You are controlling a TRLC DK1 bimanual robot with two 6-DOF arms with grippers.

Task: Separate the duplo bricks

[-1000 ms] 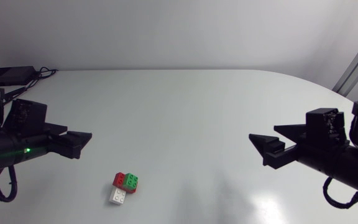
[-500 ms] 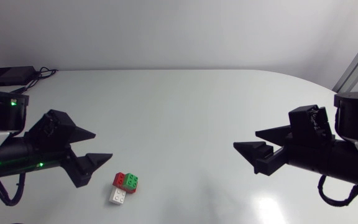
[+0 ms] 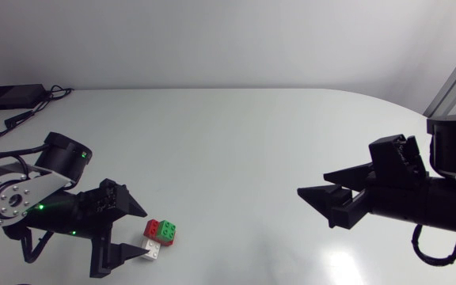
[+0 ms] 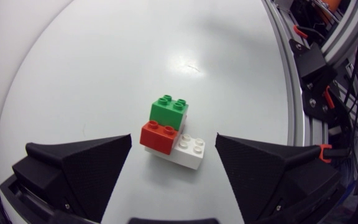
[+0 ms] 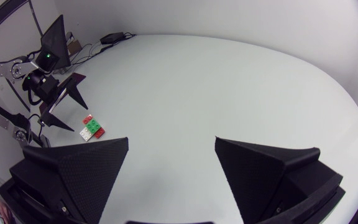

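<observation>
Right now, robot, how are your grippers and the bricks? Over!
Left gripper open, bricks between its tips, not gripped. Right gripper open, far off. Bricks joined: red, green, white. Nothing in the way.

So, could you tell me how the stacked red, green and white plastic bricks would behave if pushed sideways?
The rigid stack of plastic bricks would probably slide as one piece across the smooth white table. Its low, wide white base brick makes tipping seem unlikely.

Left pincer point(image 3: 142, 232) angled inward, fingers spread wide, right pincer point(image 3: 312, 181) likewise agape, the two well apart
</observation>
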